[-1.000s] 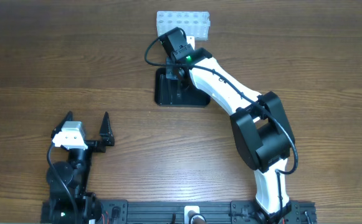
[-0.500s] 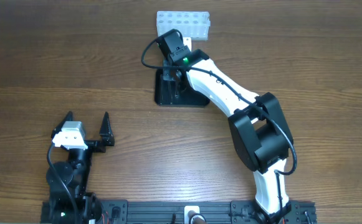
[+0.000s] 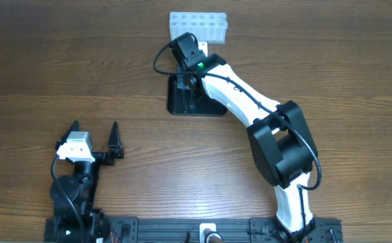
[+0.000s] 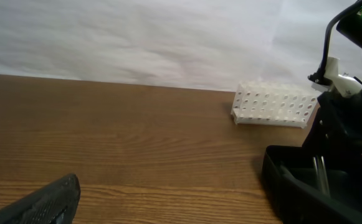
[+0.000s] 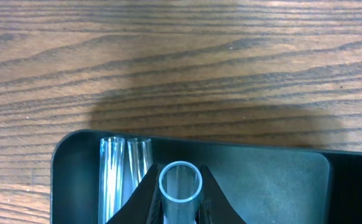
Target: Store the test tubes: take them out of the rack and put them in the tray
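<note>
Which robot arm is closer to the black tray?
The right. The right gripper hangs over the black tray, holding a test tube above it. The left gripper sits far away, open, near its own base.

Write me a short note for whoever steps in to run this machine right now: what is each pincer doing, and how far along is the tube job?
Right pincer: shut on a clear test tube, held upright over the black rectangular tray.
Left pincer: open and empty, above the wooden table near its own base, away from the job.
Things: two clear tubes lie side by side at one end of the tray. The white perforated rack stands just beyond the tray.
Done: two tubes stored.
Left: lay the held tube in the tray. No tubes show in the rack, but check it to be sure.
</note>
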